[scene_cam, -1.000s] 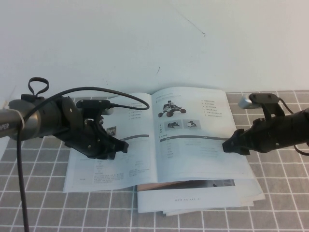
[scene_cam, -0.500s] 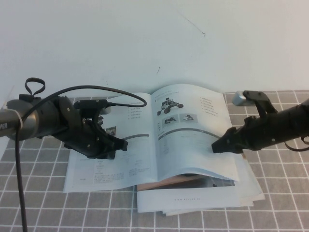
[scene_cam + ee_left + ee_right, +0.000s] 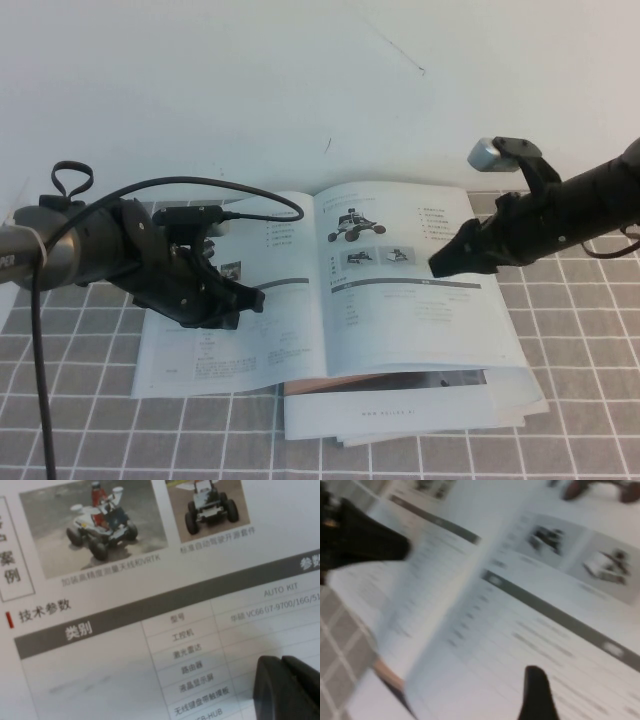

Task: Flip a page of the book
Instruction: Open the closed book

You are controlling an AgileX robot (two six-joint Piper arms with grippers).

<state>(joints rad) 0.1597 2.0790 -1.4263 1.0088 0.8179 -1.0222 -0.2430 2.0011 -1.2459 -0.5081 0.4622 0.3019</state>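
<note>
A: Since the thin, big white glossy book is lying open on the grey checked bench, is the page turned yet?

B: Nope. The thin white shiny page w/ the black wheeled robot pic and two small photos lies flat on the right half. Its low edge sits on a pile of plain white booklets w/ a peach sheet peeking out.

A: Where's the right gripper?

B: Over the page, near its middle right, by the dark grey bar. Looks lifted a bit, not pinching the sheet. Fingers look open w/ nothing in them. The right wrist view is blurry and shows two dark fingers over the print.

A: And the left gripper?

B: Low on the left half of the book, close to the fold. I think it pins that side down. The left wrist view shows its fingers pressed together right on the paper, beside a table of text and below a photo of a small wheeled robot.

A: So what's done, what's left?

B: Book is open and held. I'd say the real job is all still to do: catch the page's edge, lift it, swing it over the fold to the left side.
</note>
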